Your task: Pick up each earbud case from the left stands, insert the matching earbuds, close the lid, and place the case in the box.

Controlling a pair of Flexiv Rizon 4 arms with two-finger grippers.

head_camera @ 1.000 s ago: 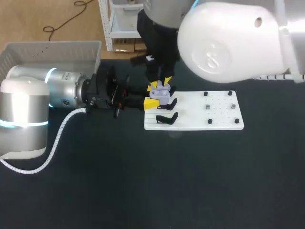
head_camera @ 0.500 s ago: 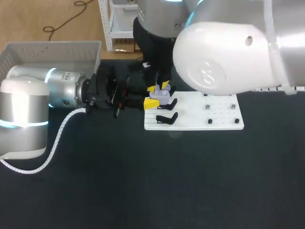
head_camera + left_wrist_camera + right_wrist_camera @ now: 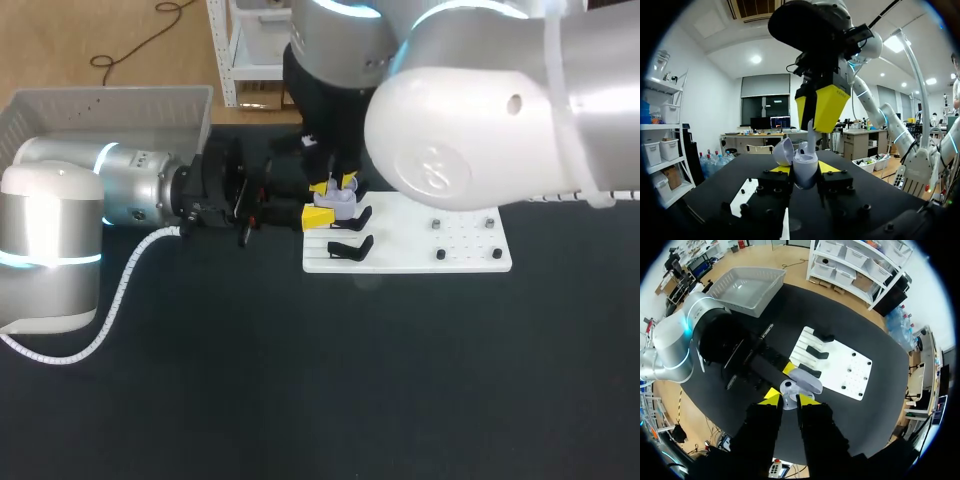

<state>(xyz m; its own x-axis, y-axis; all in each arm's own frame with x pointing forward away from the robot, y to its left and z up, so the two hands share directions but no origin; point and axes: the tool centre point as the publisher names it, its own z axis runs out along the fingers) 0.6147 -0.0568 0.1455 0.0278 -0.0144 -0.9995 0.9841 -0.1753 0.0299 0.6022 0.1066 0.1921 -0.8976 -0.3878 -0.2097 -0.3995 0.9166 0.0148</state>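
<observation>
Horizontal left gripper [image 3: 803, 170] clamps a glossy lilac rounded case [image 3: 341, 201], lid open, at the flat white board's [image 3: 460, 250] left edge. Vertical right gripper [image 3: 785, 396] above the board pinches a smooth white earbud [image 3: 811, 132].

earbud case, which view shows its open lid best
Left wrist view: the earbud case is close and side-on, with its lid tipped open. The right wrist view looks down on it from above; the head view shows it small.

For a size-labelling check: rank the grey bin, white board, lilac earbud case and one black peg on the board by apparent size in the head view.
1-2. Alike, both partly covered, so unranked: grey bin, white board.
3. lilac earbud case.
4. black peg.
</observation>
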